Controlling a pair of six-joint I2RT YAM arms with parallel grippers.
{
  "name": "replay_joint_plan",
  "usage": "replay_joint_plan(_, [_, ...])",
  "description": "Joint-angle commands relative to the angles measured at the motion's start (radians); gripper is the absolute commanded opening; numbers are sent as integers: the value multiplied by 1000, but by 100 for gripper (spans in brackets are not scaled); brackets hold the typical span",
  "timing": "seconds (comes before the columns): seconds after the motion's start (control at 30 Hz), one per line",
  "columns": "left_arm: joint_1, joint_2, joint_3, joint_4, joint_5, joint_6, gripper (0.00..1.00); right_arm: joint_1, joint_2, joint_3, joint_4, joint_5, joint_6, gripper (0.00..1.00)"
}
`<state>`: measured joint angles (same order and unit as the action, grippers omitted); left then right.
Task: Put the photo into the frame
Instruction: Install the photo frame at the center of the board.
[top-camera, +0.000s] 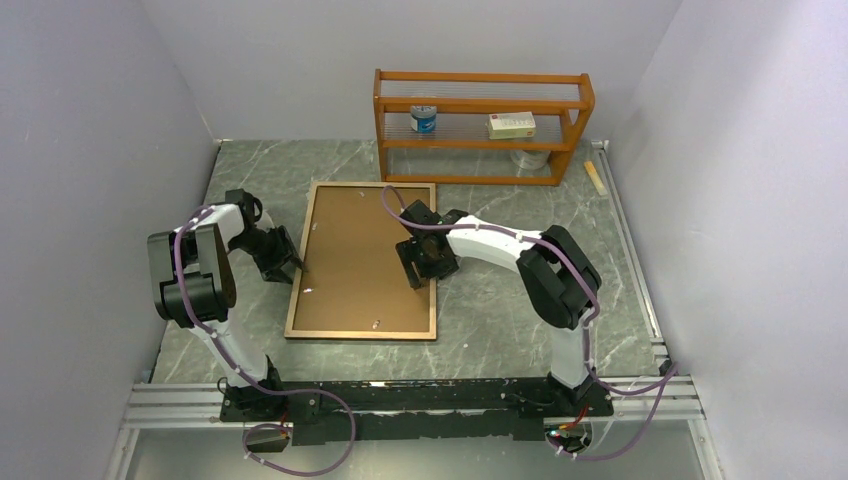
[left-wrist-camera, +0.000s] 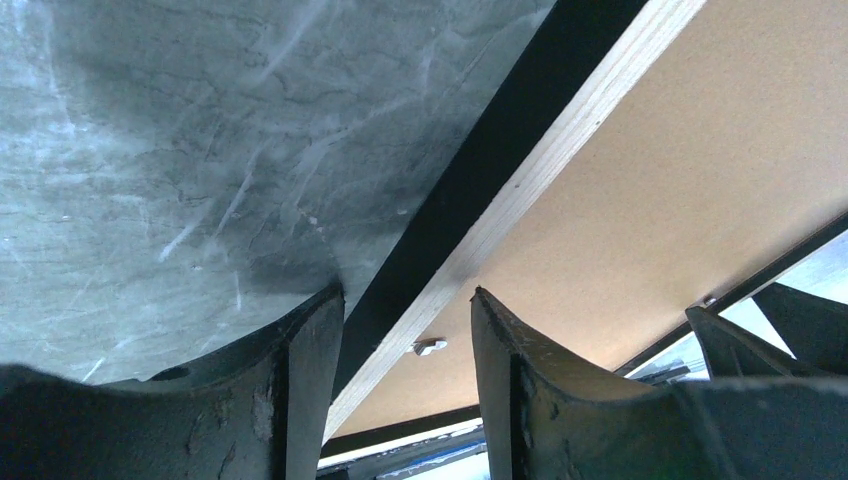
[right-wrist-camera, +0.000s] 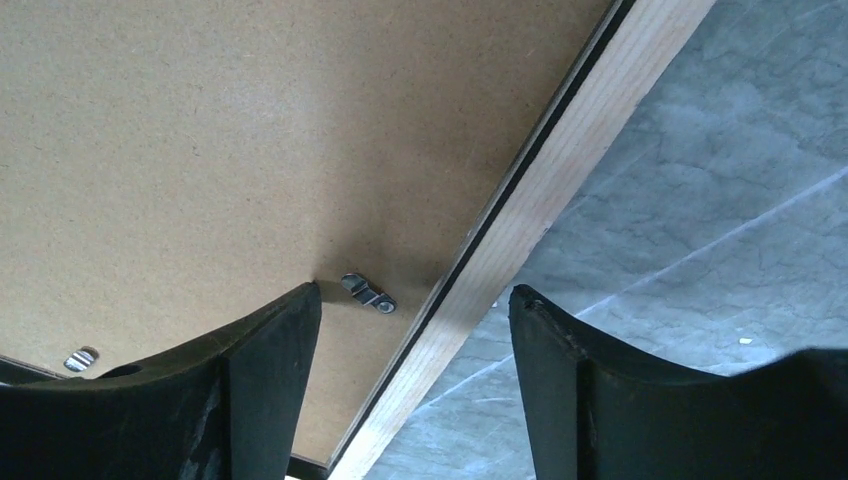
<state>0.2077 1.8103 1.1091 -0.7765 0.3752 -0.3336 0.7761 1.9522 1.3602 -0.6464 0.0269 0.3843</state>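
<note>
Grey-green marbled stone made up the table (top-camera: 480, 310), with a silver rail (top-camera: 420, 395) along its near edge where both arms were bolted.

Just beyond the bases, the frame (top-camera: 360, 334) lay flat in the middle of the table, back side up. Its narrow rim showed pale layered wood on top and black down the outer side. A brown fibreboard backing sheet (top-camera: 360, 250), matte and finely speckled, filled the frame edge to edge.

The left gripper (top-camera: 292, 262) sat low at the frame's left edge. Its dark, scuffed fingers (left-wrist-camera: 300, 380) were spread apart, one on the table side and one on the backing side, with the rim running between them. A small metal clip (left-wrist-camera: 430, 346) lay on the board just beside that rim.

The right gripper (top-camera: 420, 275) was at the opposite edge with its fingers likewise apart, straddling the rim. Between them, a bent metal clip (right-wrist-camera: 368, 292) sat on the board close to the wood, and a second clip (right-wrist-camera: 80, 358) showed further in.

Further back, an orange-brown wooden shelf rack (top-camera: 480, 77) stood against the far wall. It held a small blue-and-white can (top-camera: 424, 119) and a pale box (top-camera: 511, 125). A short strip of light wood (top-camera: 596, 178) lay on the table to the right of the rack. Plain white walls (top-camera: 300, 60) closed in the table on three sides.
</note>
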Motion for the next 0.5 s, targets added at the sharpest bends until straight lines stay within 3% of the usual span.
replay_joint_plan(0.0, [-9,-28,-5,2,-1,22,55,6,11,14,-25,55,-16,71])
replay_joint_plan(0.47, [-11,-25,-9,8,2,21,55,9,15,21,-31,120,38,37])
